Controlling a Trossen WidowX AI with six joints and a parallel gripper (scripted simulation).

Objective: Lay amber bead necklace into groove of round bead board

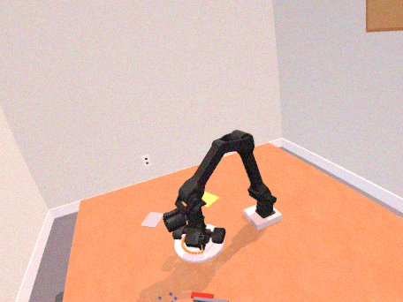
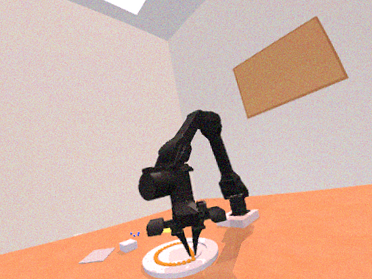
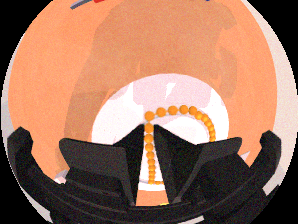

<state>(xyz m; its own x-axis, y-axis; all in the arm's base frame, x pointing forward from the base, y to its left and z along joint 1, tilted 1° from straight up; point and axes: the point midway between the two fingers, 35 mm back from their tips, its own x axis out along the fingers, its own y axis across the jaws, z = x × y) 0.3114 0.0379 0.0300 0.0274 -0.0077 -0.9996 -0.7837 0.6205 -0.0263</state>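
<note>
The round white bead board (image 1: 199, 260) (image 2: 181, 272) (image 3: 117, 117) lies flat on the table. The amber bead necklace (image 1: 190, 252) (image 2: 165, 264) (image 3: 184, 109) lies on it, curved around one side, with a fairly straight run of beads crossing the board. My gripper (image 1: 202, 248) (image 2: 192, 256) (image 3: 149, 128) points down over the board and is shut on this straight run, low at the board. In the wrist view the fingertips close from both sides near the run's upper end. The fingers hide part of the groove and board.
A yellow sheet (image 1: 210, 199) (image 2: 167, 231) and a pale card (image 1: 152, 219) (image 2: 97, 256) lie beyond the board. A small white block (image 2: 128, 246) stands near the card. Small blue pieces (image 1: 171, 294), a red bar (image 1: 202, 295) and a grey bar (image 1: 210, 300) lie at the front.
</note>
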